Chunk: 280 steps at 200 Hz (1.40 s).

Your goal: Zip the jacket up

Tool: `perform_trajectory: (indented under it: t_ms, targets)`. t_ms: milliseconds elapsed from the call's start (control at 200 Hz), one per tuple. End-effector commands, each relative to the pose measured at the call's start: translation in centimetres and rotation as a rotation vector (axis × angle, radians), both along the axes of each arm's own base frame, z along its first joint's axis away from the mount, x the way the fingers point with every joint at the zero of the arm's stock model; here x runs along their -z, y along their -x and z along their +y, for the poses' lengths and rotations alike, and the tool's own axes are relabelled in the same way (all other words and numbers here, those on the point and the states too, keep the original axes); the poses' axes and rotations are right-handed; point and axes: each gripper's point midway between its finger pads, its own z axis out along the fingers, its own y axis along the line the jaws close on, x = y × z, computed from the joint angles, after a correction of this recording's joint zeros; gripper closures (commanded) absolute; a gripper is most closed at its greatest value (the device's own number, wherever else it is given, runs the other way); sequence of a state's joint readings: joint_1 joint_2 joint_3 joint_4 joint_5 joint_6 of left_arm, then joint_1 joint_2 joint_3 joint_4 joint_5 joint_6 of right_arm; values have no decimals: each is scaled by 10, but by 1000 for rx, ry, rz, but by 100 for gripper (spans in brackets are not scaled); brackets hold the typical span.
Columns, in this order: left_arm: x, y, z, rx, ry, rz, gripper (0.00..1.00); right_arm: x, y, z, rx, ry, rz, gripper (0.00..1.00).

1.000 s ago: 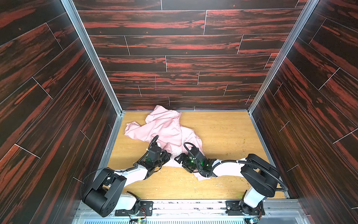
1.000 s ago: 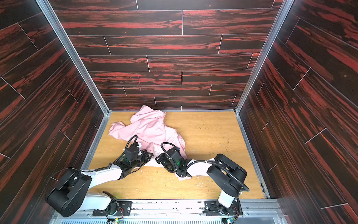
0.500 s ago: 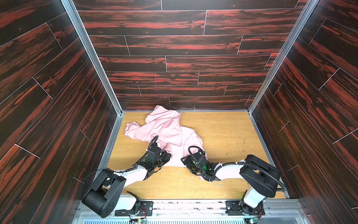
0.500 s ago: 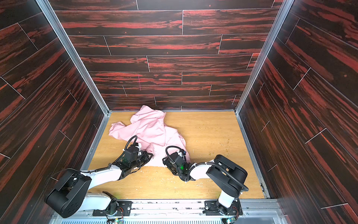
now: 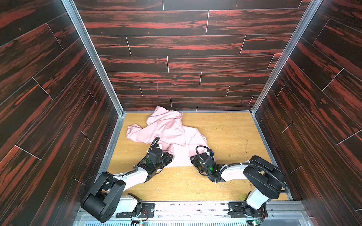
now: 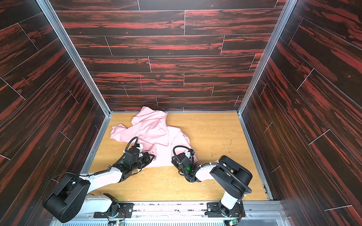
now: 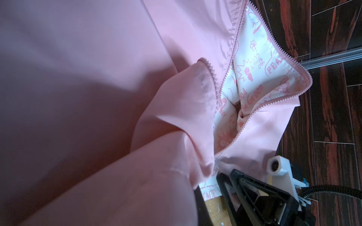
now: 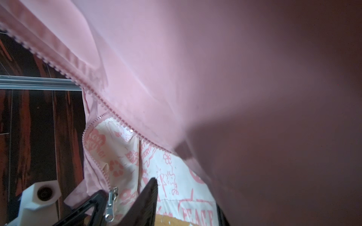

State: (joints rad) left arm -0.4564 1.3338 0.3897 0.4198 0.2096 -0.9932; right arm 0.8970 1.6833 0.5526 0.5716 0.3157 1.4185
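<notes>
Tabletop (image 5: 235, 137) bears the jacket (image 5: 168, 129), left claw (image 5: 171, 156) and right claw (image 5: 192, 158) at hem.

Legible text occurs only on the pale printed lining (image 7: 252, 64) of the jacket (image 5: 168, 129), all in pink print.

Left wrist view:
- "PEA", cut off at the zip (image 7: 232, 51) edge, inside an outlined banner.
- "Green", running along a crease.
- "No!", close to the zip teeth.
- "EACE", on a separate strip of lining showing under a pink fold, with the first letter covered.

Right wrist view:
- "LOVE", inside a heart (image 8: 97, 140) beside the zip.
- "PEACE", large, in an outlined box.
- A slanted banner word next to a flower doodle (image 8: 167, 157), possibly "ETERNAL". It is too creased to confirm.

In both top views the print is too small to read.
</notes>
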Motion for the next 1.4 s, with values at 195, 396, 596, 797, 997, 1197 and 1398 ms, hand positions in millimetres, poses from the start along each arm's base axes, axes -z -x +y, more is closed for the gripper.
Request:
perform_trajectory:
  t_ms: [195,396,596,797,997,1197,1398]
  targets:
    - [3,6,-12,46,-7,6,100,-18,-28,2,1,-108,-133,54]
    - [5,4,-15,49,-10,11,100,-13,-36,13,-31,-142,-145,56]
    - [5,3,-16,48,-13,11,100,-1,-35,27,-72,-165,-114,58]
    - [6,4,-15,46,-13,14,100,6,-35,32,-95,-150,-97,60]
    - [6,6,-13,45,-15,17,100,1,-41,40,-119,-144,-124,66]
    - [5,8,-12,48,-20,15,100,2,-50,38,-102,-126,-129,67]
    - [3,10,-11,49,-23,12,100,13,-53,38,-92,-101,-91,68]
